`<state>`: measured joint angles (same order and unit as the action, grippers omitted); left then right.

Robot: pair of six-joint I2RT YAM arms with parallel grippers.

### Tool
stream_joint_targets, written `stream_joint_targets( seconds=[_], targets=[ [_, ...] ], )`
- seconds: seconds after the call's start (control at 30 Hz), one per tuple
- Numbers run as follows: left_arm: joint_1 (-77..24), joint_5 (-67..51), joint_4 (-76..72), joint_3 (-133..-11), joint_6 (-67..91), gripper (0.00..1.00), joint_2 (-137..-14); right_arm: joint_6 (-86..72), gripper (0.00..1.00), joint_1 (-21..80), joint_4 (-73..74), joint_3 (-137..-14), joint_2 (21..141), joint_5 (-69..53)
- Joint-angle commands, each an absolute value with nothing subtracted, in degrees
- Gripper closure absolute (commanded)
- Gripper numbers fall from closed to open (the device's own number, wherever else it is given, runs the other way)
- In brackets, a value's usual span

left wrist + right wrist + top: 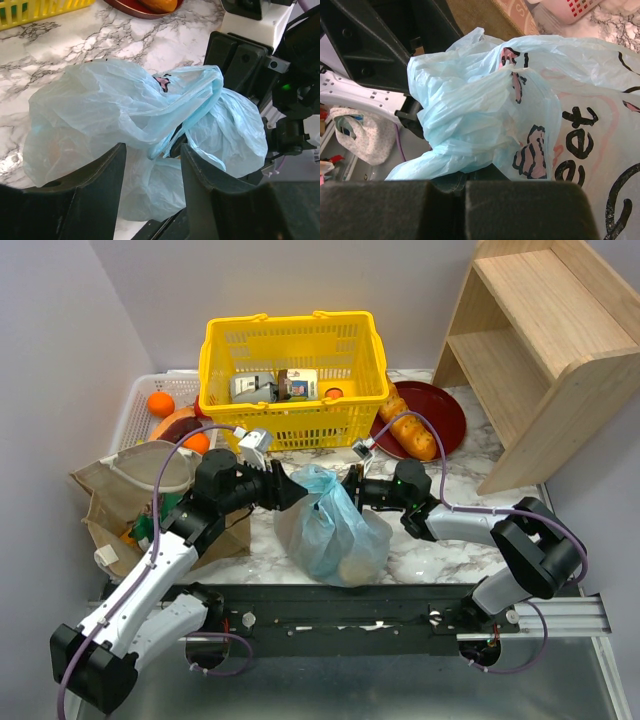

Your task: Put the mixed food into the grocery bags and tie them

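Observation:
The light-blue bag point(335, 530) stands full in the middle of the table, its top twisted into a knot. It fills the left wrist view point(100, 115) and the right wrist view point(485, 115), where its pink-white print shows. My left gripper point(296, 488) is at the left of the knot, jaws open around a twisted strand point(152, 160). My right gripper point(348, 488) is at the knot's right, shut on a strand of the bag point(459, 182). The tan bag point(115, 495) stands open at left with packets inside. Two oranges point(160, 403) lie in the white tray.
A yellow mesh basket point(300, 425) with cartons point(255, 388) stands behind the bag. A red plate point(445, 410) holds a bread loaf point(410, 430) at back right. A wooden shelf point(530, 350) stands at far right. A white tray point(135, 405) is at back left.

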<state>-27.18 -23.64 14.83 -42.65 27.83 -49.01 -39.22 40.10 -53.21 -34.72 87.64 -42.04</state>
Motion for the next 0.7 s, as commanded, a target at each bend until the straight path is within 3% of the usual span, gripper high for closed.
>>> stream_joint_targets(
  seconds=[0.0, 0.37, 0.47, 0.5, 0.53, 0.67],
  targets=[
    [-25.58, -29.52, 5.72, -40.96, 31.81, 0.45, -50.01, -37.44, 0.99, 39.90, -52.03, -35.95, 87.28, -42.45],
    [-25.40, -36.29, -1.85, -37.97, 35.42, 0.55, -53.17, -36.04, 0.99, 39.90, -50.01, -36.12, 86.75, -41.14],
    [-25.40, -36.83, -0.89, -37.71, 34.54, 0.76, -53.09, -34.90, 0.99, 39.90, -47.82, -36.12, 85.96, -40.43],
    [-25.40, -36.22, -0.44, -37.79, 33.67, 0.91, -52.91, -33.76, 0.99, 39.82, -46.94, -36.12, 85.26, -39.73],
    [-25.40, -35.34, -0.09, -37.88, 33.05, 0.98, -52.39, -32.97, 0.99, 39.81, -45.63, -36.30, 84.82, -39.12],
    [-23.92, -29.89, 6.05, -39.55, 27.96, 1.00, -50.89, -25.77, 0.99, 39.46, -30.27, -36.65, 79.38, -30.10]
  ],
)
